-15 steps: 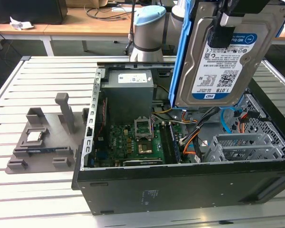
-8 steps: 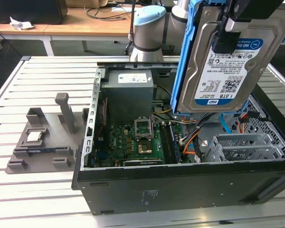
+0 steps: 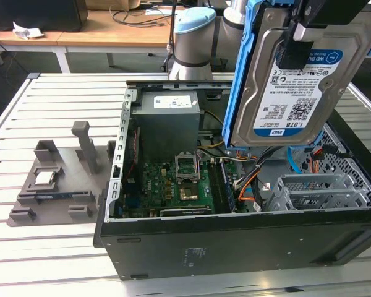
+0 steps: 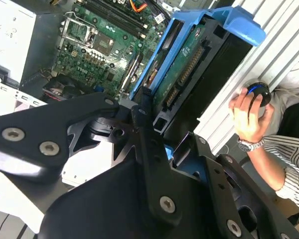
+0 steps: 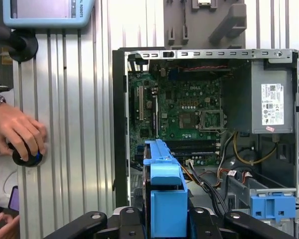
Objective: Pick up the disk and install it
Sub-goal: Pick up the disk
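Observation:
The disk (image 3: 290, 93), a silver hard drive with a white-and-blue label and blue rails, hangs upright in the air above the right side of the open computer case (image 3: 235, 241). My gripper (image 3: 306, 34) is shut on its upper end. In the second wrist view the black fingers (image 4: 145, 124) clamp the disk (image 4: 182, 69) by its blue-railed edge. In the first wrist view the disk (image 5: 162, 184) appears edge-on above the case's interior, beside the grey drive cage (image 5: 261, 191) with its blue latch (image 5: 271, 206). That cage (image 3: 318, 192) sits below the disk, and nothing is in it.
Inside the case are a motherboard (image 3: 179, 182), a grey power supply (image 3: 167, 120) and loose cables (image 3: 247, 179). A grey fixture (image 3: 55, 179) holding a small chip lies on the slatted table at the exterior view's left. A person's hand (image 5: 17, 132) rests on a knob beside the case.

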You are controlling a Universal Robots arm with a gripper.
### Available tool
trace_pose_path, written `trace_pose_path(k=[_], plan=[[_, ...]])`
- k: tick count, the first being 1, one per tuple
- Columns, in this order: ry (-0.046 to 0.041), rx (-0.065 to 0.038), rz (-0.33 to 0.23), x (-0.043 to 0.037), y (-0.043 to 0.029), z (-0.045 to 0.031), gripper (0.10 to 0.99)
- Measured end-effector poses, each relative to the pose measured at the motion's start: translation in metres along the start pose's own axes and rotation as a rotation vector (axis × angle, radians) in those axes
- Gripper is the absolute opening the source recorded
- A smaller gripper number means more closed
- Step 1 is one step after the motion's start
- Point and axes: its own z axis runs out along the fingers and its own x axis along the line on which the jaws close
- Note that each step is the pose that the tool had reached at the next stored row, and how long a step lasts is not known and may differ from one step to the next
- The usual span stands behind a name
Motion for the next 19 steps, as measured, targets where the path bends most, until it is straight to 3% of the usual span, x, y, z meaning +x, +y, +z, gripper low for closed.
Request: trace_pose_path(k=[2, 3, 13, 19], plan=[[-0.0202, -0.001, 0.000, 0.0000, 0.0000, 0.0000, 0.365], [-0.0242, -0.001, 0.000, -0.0001, 0.0001, 0.0000, 0.365], [-0.0243, -0.001, 0.000, -0.0002, -0.0007, 0.0000, 0.365], [-0.0216, -0.001, 0.000, -0.0006, -0.0164, 0.0006, 0.365]])
